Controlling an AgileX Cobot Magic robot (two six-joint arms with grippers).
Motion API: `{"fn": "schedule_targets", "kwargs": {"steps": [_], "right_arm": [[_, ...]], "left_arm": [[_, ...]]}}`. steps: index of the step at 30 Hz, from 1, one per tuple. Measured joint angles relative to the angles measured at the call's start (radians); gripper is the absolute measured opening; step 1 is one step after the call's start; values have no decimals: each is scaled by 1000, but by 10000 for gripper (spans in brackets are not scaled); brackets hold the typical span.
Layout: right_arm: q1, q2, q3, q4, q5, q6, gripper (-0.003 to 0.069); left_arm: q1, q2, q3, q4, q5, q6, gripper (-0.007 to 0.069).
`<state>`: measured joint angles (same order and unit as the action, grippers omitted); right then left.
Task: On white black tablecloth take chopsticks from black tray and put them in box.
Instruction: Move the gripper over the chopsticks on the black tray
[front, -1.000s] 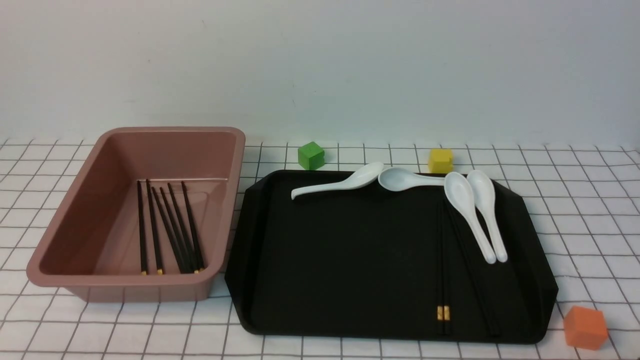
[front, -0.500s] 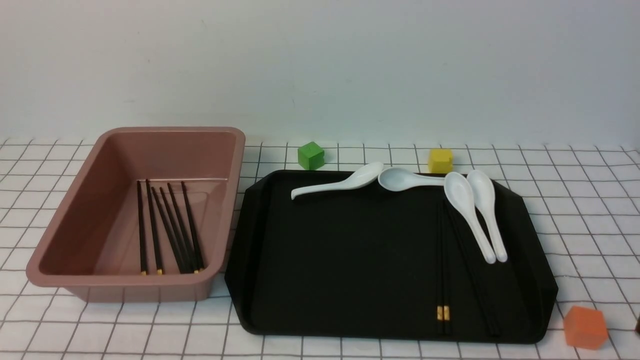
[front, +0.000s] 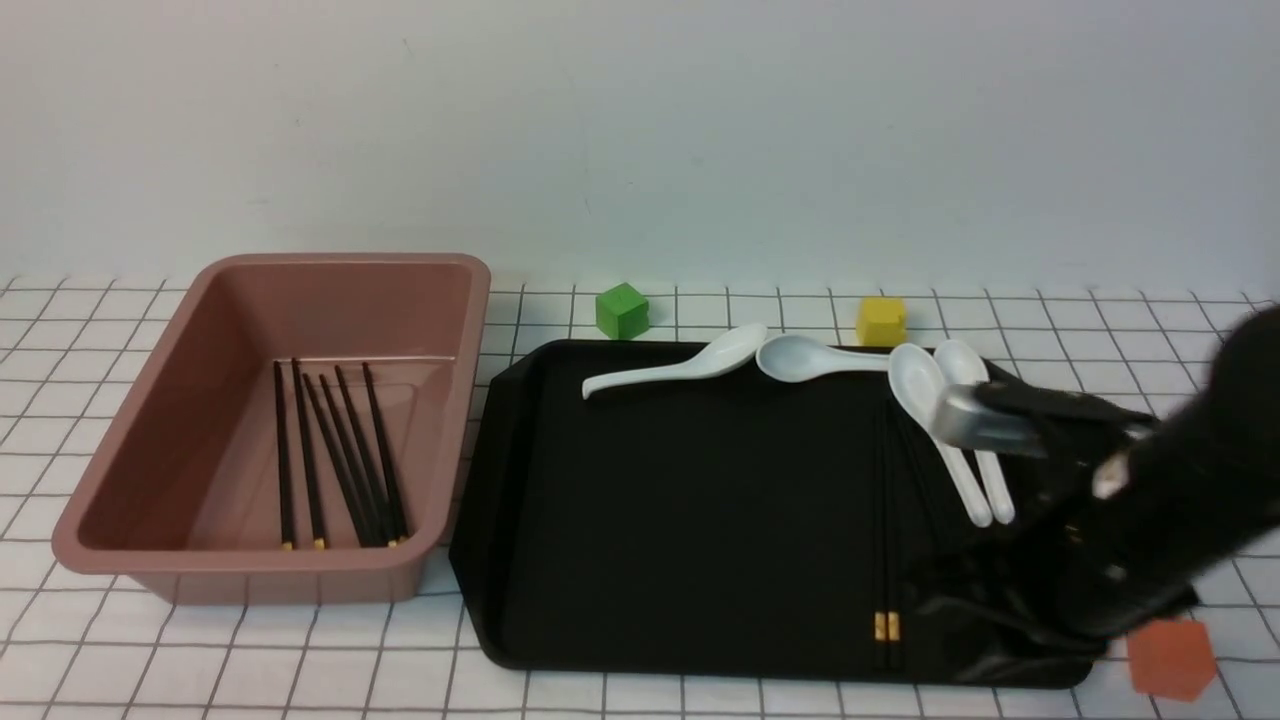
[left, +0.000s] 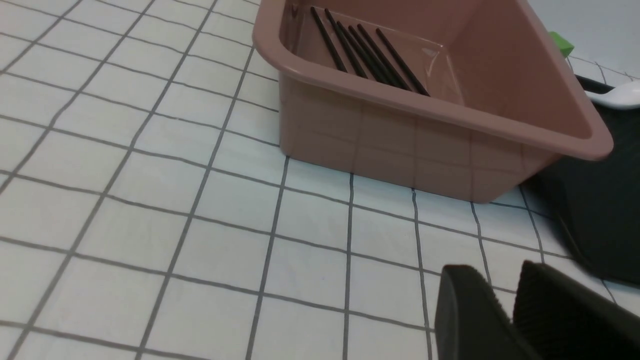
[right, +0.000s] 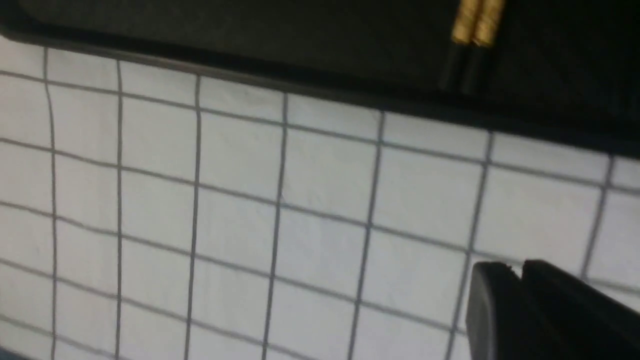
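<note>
On the black tray (front: 650, 520) a pair of black chopsticks (front: 886, 560) with gold bands lies lengthwise, right of centre. Another thin stick beside them is mostly hidden by my right arm. Several more chopsticks (front: 340, 460) lie in the pink box (front: 250, 560) on the left. My right gripper (front: 960, 625) hangs low over the tray's front right corner, blurred. In the right wrist view it (right: 520, 270) is shut and empty, above the tablecloth (right: 240, 200), with the gold-banded chopsticks (right: 472, 30) beyond. My left gripper (left: 500, 272) is slightly open and empty, near the box (left: 400, 135).
Several white spoons (front: 680, 372) lie along the tray's far edge, two of them partly behind my right arm. A green cube (front: 622, 310) and a yellow cube (front: 881, 320) sit behind the tray. An orange cube (front: 1170, 655) sits off its front right corner.
My right arm has swung in from the right edge and now reaches over the tray's right side. The chopsticks, spoons, box and cubes have not moved.
</note>
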<state>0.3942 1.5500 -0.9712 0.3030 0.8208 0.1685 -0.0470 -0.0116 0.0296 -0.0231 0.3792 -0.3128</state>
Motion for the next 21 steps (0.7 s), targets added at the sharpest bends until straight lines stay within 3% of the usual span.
{"fn": "schedule_targets", "kwargs": {"steps": [2,5,11,17,21], "right_arm": [[38,77,-70,-62,0,72,156],[86,246,-222,-212,19,248,272],[94,392,-332,-334,71,375,386],[93,428,-334,-345,58,387,387],[93,452,-343,-334,53,391,316]], "left_arm": [[0,0,0,0,0,0,165],[0,0,0,0,0,0,166],[0,0,0,0,0,0,174],[0,0,0,0,0,0,183],[0,0,0,0,0,0,187]]}}
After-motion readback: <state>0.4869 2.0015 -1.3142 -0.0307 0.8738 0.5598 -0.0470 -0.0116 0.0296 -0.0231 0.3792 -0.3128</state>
